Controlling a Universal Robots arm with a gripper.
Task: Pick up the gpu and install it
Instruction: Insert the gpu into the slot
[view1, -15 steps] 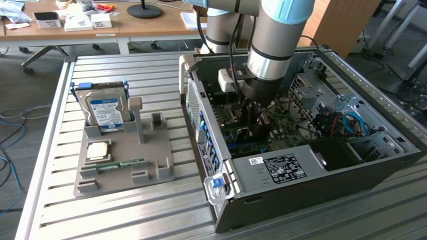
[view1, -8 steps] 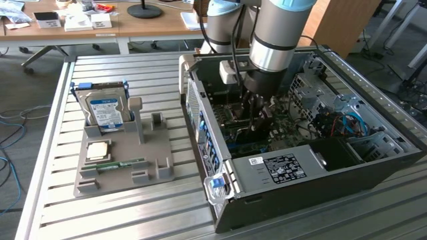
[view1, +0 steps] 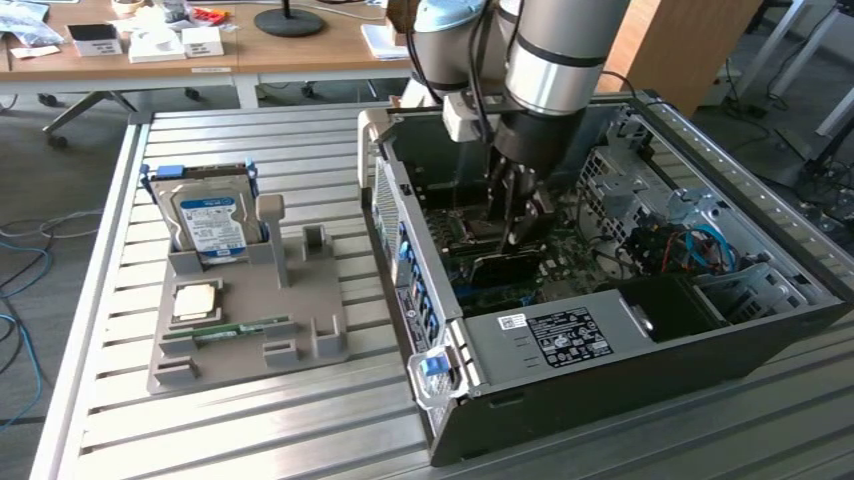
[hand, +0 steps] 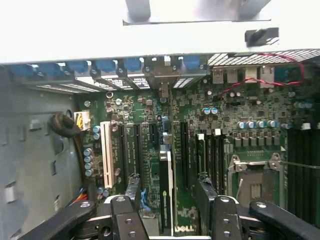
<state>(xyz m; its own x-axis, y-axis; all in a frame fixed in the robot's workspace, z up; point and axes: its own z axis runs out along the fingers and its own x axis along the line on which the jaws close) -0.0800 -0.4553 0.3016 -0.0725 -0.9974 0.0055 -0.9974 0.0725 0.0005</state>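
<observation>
The gpu (hand: 167, 190) stands on edge on the motherboard (hand: 250, 115) inside the open computer case (view1: 400, 230), seen edge-on as a thin dark card with a pale strip. In the exterior view the gpu (view1: 497, 270) is a dark rectangle directly under the arm. My gripper (hand: 169, 187) is open and straddles the card. One fingertip (hand: 132, 184) is on each side, the other fingertip (hand: 204, 184) likewise, and a gap shows between each and the card. From outside, the gripper (view1: 518, 232) reaches down into the case.
A grey parts holder (view1: 314, 340) lies on the slatted table at the exterior view's left. It carries a hard drive (view1: 214, 225), a processor chip (view1: 196, 300) and a memory stick (view1: 247, 328). The case walls, power supply (view1: 561, 335) and cables (view1: 694, 250) hem in the gripper.
</observation>
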